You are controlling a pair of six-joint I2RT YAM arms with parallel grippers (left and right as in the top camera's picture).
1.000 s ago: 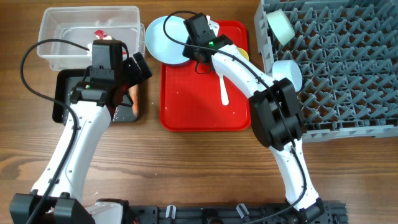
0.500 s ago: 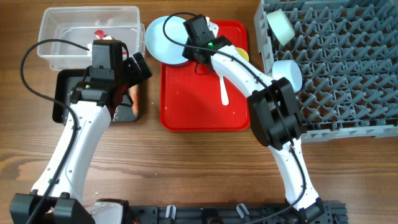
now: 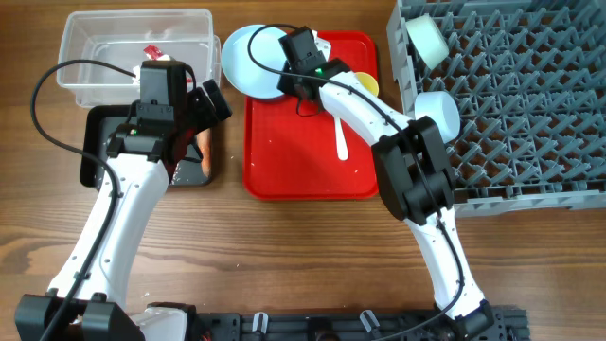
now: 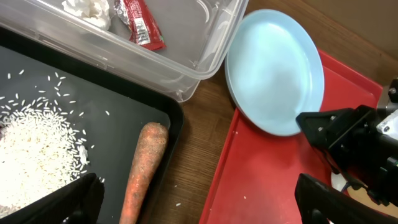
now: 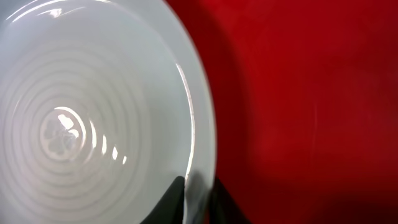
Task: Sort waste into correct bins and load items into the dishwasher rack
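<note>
Now right pincer [image 5: 194, 186] tight on rim of glossy round pale-blue plate [image 5: 81, 112], left pincer [image 4: 196, 190] agape over rectangular black tray [image 4: 106, 93].

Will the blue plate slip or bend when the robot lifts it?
Probably stiff: the plate looks hard and evenly round. Maybe slippery, because its surface shines. With the right fingers only at its rim, it might tilt.
</note>
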